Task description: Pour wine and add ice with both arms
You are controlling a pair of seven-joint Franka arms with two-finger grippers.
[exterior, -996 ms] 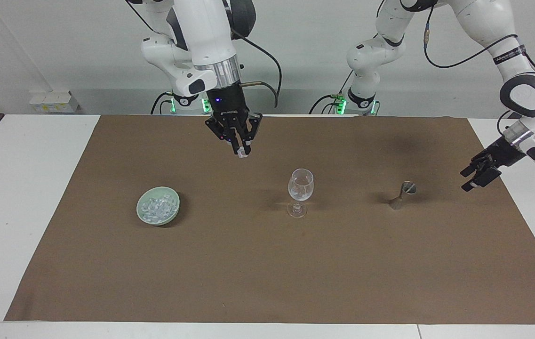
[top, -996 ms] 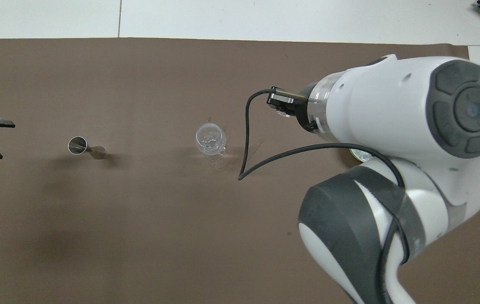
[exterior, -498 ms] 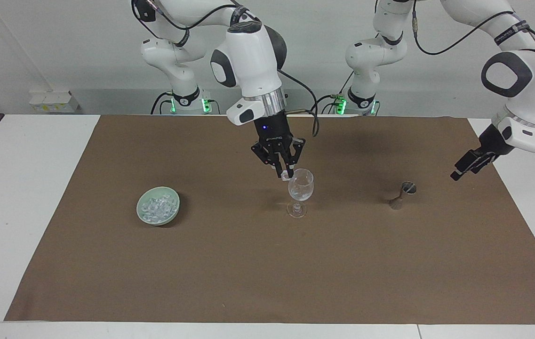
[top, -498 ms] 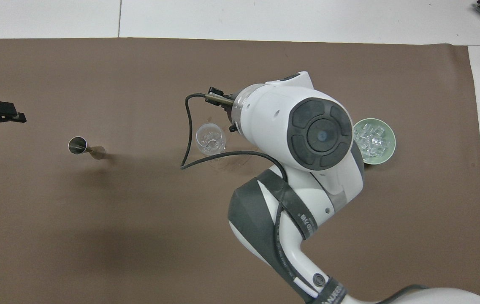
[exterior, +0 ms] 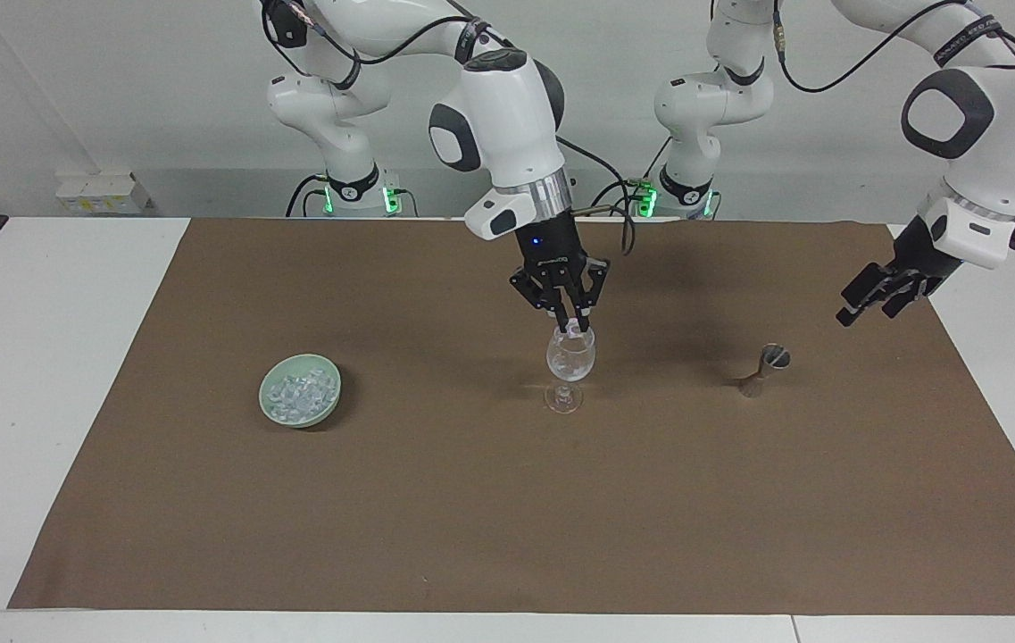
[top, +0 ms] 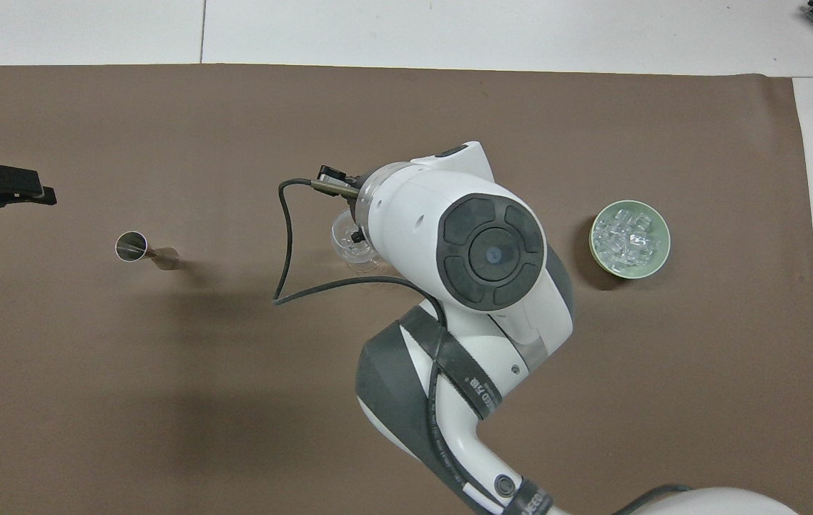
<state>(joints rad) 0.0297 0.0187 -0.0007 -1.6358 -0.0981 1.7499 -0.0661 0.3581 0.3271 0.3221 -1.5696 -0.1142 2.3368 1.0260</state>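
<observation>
Nearest the robots' edge of the tabletop (exterior: 25, 402), the right arm reaches out from its base, and the right gripper (exterior: 575, 327) has moved. A second ago it hung high over the brown mat (exterior: 471, 518), partway between the bowl and the glass. Now it has swung across and come down until its fingertips are just above the mouth of the wine glass (exterior: 570, 357). Its jaws are pinched together on one ice cube (exterior: 573, 330), a small whitish lump just above the rim. In the overhead view the arm's wrist covers the tips, so only part of the glass bowl (top: 347, 239) shows.

That puts the cube nearly in place for release. The likely next step is to bring it fully into place, then part the fingers and let it fall straight in. The glass already seems to hold some ice.

The left gripper (exterior: 869, 302) hovers over the mat's border at the left arm's end of the tabletop, having turned and drifted slightly inward. Its fingers are spread and hold nothing, and that arm is still moving.

Farther out, three things stand in a row across the middle of the tabletop. The steel jigger (exterior: 766, 368) is toward the left arm's end, with the wine glass at the centre. The pale green bowl (exterior: 328, 411) is toward the right arm's end, with the remaining ice (exterior: 297, 393) heaped in it. None of them has shifted.
</observation>
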